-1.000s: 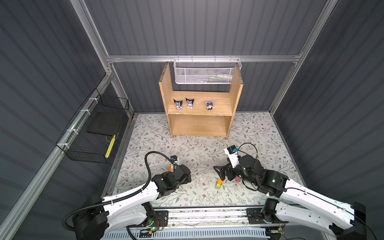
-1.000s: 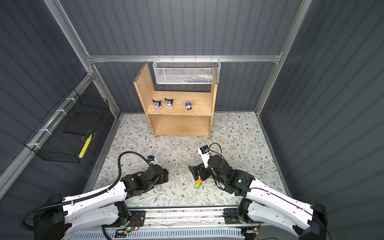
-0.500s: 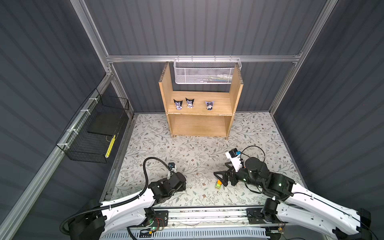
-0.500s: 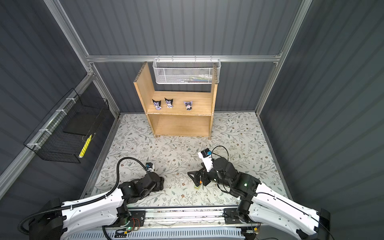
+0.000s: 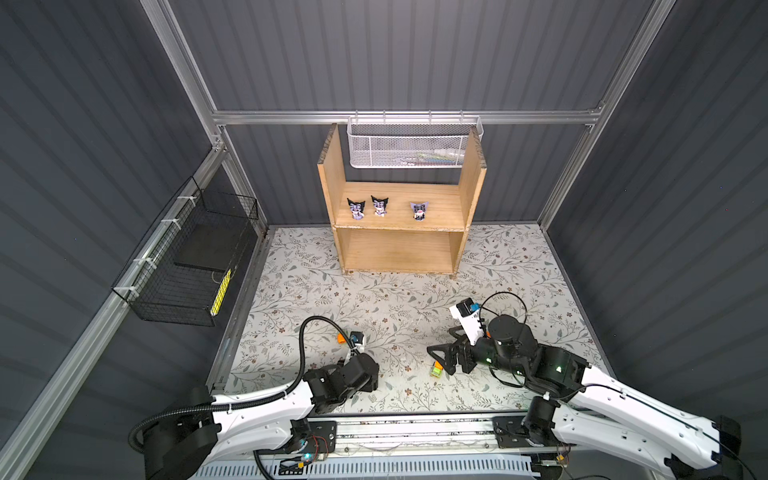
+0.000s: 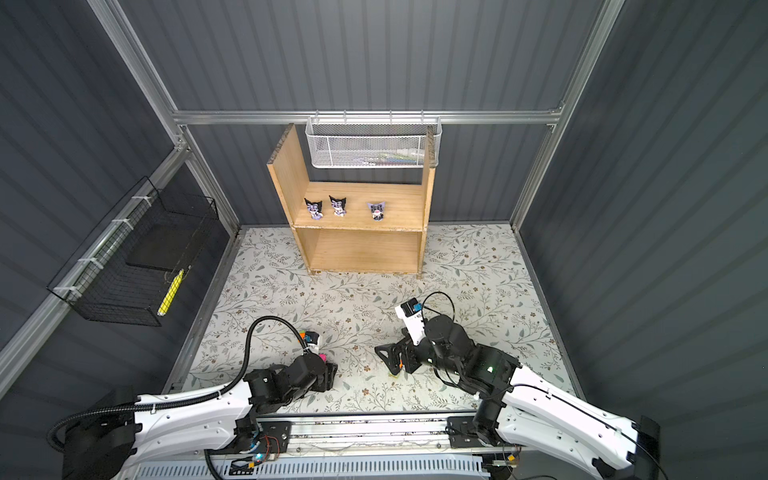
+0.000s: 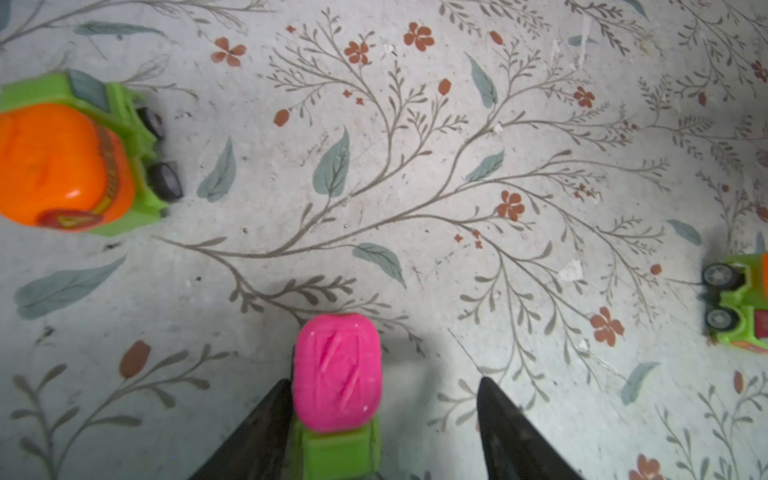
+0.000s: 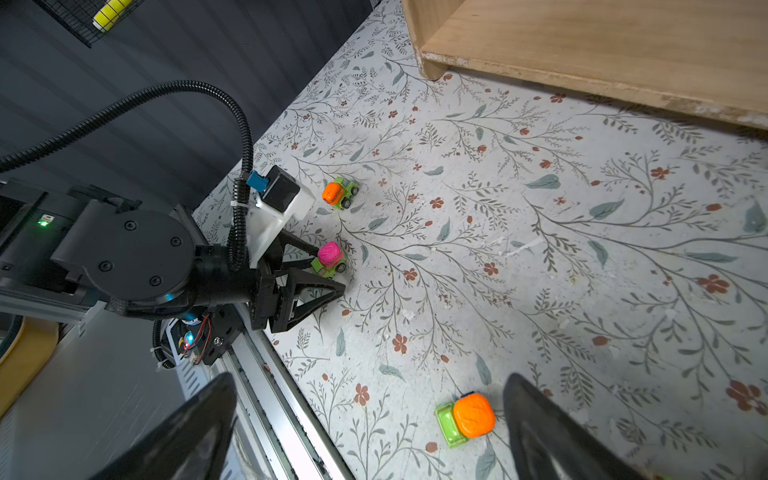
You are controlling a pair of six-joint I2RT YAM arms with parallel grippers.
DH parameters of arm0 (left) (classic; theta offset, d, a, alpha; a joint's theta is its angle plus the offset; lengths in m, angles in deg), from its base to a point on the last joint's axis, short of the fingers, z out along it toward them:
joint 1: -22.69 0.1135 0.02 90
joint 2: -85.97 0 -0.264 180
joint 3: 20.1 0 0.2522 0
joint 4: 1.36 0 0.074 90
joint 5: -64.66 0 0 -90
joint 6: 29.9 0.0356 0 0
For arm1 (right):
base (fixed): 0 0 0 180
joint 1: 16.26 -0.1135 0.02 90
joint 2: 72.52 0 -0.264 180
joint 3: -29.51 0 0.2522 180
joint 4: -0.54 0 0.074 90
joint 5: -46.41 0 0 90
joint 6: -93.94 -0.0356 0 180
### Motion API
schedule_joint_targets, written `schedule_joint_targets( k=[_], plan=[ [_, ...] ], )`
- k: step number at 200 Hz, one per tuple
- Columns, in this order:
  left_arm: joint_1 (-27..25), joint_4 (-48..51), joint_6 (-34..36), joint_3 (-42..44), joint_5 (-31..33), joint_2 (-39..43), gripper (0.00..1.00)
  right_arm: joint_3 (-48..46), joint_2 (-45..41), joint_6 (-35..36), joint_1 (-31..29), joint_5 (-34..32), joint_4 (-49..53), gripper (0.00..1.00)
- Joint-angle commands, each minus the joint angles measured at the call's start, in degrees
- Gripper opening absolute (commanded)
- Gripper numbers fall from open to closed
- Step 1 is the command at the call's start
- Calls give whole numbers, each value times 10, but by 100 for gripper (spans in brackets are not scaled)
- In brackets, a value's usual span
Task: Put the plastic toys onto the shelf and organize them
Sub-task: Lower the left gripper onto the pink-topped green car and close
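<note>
One pink-topped toy car lies lengthwise between the parted jaws of the left gripper, touching one jaw, not yet clamped.

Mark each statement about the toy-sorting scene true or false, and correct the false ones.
1. Three figurines stand on the shelf's upper tier. True.
2. A toy car sits on the lower tier. False: that tier holds no car.
3. The left pincer straddles the pink-topped car. True.
4. The right pincer is shut on the orange-topped car. False: its jaws stand open, and the car rests on the mat.
</note>
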Motion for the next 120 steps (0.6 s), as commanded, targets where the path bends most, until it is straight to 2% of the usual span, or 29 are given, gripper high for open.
schedule_joint_targets(
  k=[1,32,61,82,120],
  plan=[
    [-9,37,-16,-16,33,0,72,14,4,-6,-1,0,-1,99],
    [-10,64,-57,3,63,24,73,14,4,-8,-1,-4,0,99],
    [-13,41,-82,27,89,29,72,10,1,-8,-2,-14,-1,99],
    [-28,18,-91,25,116,-5,67,2,0,-9,-3,-28,-1,99],
    [-86,-2,-100,-12,181,-99,59,-7,-5,-12,-3,-37,3,99]
  ],
)
